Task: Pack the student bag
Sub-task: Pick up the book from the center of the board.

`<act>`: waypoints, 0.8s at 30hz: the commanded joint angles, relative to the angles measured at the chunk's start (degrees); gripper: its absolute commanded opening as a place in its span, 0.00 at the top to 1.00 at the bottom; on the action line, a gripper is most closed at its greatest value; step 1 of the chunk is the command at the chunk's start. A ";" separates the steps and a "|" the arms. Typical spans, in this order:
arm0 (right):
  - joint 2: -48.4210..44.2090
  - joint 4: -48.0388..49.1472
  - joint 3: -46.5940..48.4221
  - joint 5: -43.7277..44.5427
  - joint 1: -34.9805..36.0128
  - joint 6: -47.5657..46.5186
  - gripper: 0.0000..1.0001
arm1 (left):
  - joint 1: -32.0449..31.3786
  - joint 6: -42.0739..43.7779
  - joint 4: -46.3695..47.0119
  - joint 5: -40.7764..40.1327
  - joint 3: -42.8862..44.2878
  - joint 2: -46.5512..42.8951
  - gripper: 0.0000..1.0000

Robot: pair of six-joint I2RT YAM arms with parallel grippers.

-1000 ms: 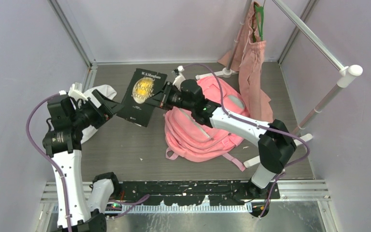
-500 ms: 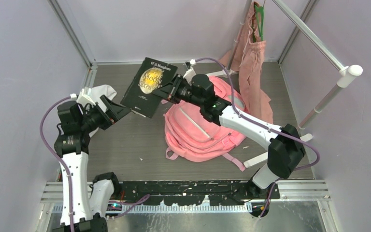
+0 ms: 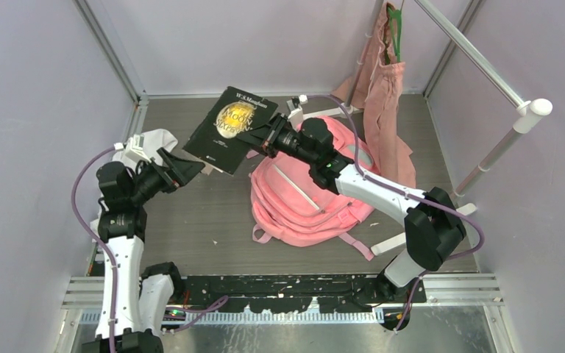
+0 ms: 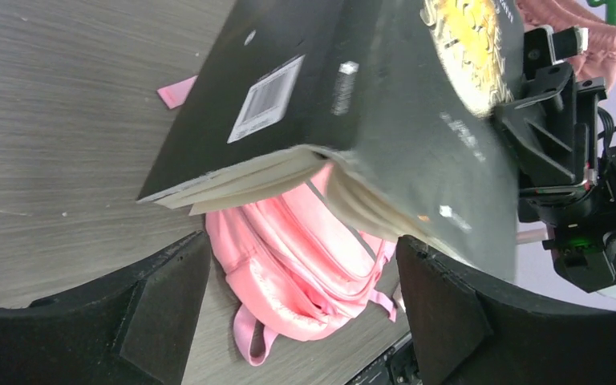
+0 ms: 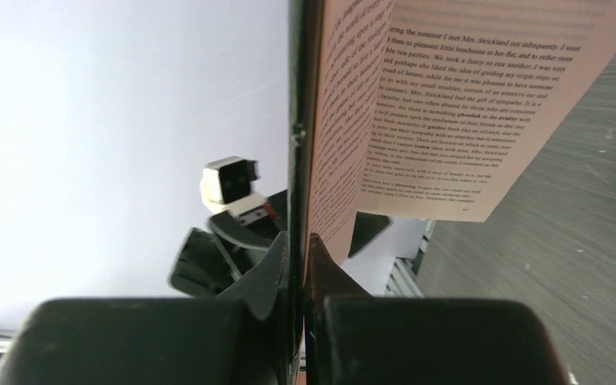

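One book (image 3: pixel 228 129), black, clamped in right end effector (image 3: pixel 256 140) above student bag (image 3: pixel 301 206), left end effector (image 3: pixel 185 168) spread wide nearby.

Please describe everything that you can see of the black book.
The black book is a paperback with a gold emblem and white lettering on the front and a barcode label on the back. It hangs tilted in the air. The right pincer is shut on its cover, so the pages sag apart. The open left pincer is near its lower corner.
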 commanded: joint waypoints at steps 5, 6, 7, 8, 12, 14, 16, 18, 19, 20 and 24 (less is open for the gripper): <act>-1.86 18.53 1.26 -2.23 0.18 6.57 0.99 | -0.26 -11.23 25.85 5.35 -9.12 -1.82 0.13; -1.67 18.78 1.34 -2.36 0.17 6.79 0.99 | -0.29 -11.00 25.76 5.49 -9.00 -1.80 0.13; -1.45 19.03 1.35 -2.38 0.16 7.08 0.99 | -0.28 -10.74 25.74 5.73 -8.79 -1.79 0.13; -1.28 19.31 1.41 -2.39 0.24 7.30 0.99 | -0.33 -10.66 25.74 6.06 -8.64 -1.87 0.13; -0.88 19.10 1.44 -2.23 0.14 7.38 0.99 | -0.53 -8.58 24.08 9.83 -5.65 -1.88 0.15; -0.58 18.91 1.44 -2.29 0.06 7.45 0.99 | -0.84 -8.63 25.25 11.90 -4.58 -2.17 0.16; -0.25 18.87 1.50 -2.51 -0.07 7.58 0.99 | -0.82 -9.09 26.06 13.25 -3.75 -2.46 0.16; 0.02 19.14 1.36 -2.81 -0.27 8.03 0.99 | -0.87 -9.65 27.06 13.86 -3.69 -2.45 0.15; 0.12 19.29 1.27 -2.90 -0.37 8.19 0.99 | -0.87 -11.28 29.68 14.16 -4.49 -2.37 0.15; 0.21 19.31 1.18 -2.91 -0.44 8.20 0.99 | -0.81 -13.63 33.45 14.20 -5.52 -2.32 0.15; 0.84 19.86 1.43 -3.89 -0.88 8.66 0.99 | -0.87 -18.15 40.02 10.66 -8.08 -2.16 0.16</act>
